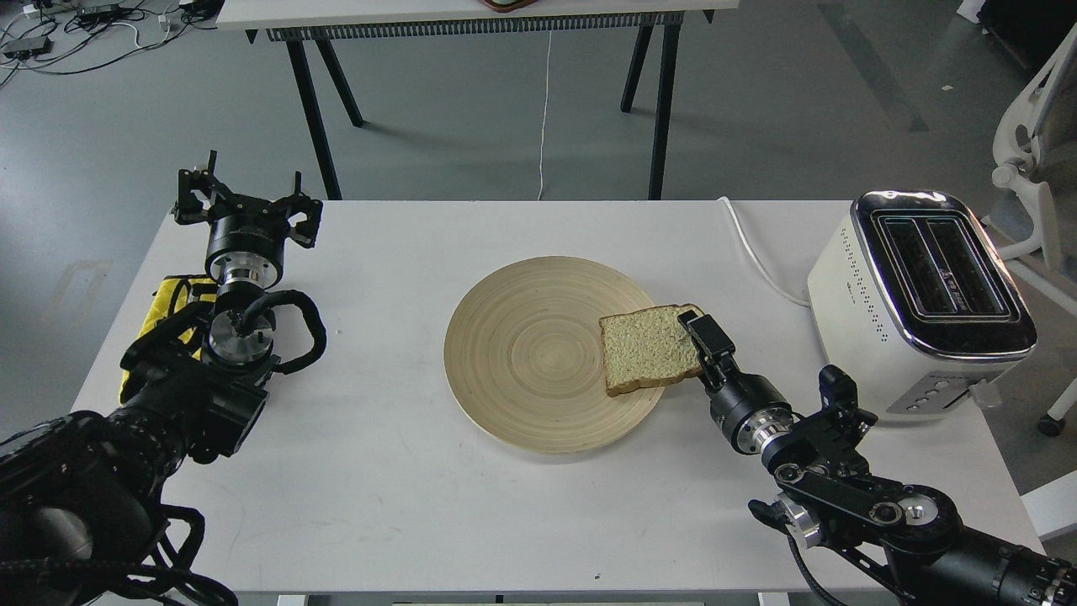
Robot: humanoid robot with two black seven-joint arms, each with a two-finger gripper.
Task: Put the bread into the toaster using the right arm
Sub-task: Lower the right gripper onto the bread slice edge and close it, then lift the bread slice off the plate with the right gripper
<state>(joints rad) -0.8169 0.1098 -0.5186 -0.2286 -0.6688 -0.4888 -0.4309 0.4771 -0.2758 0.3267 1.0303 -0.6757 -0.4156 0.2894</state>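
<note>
The bread (pixel 646 351) lies flat on the right rim of a round wooden plate (pixel 522 353), its right edge hanging over the rim. My right gripper (pixel 702 335) comes in low from the lower right and sits at the slice's right edge. One dark finger lies over the crust there, and I cannot tell its two fingers apart. The cream-white toaster (pixel 850 290) stands at the table's right edge, both slots empty. My left gripper (pixel 246 200) is open and empty at the far left of the table.
A white power cable (pixel 757 252) runs from the toaster's left side to the table's back edge. A yellow object (pixel 164 303) lies by my left arm. A white chair (pixel 1031 168) stands right of the table. A second table (pixel 471 17) stands behind.
</note>
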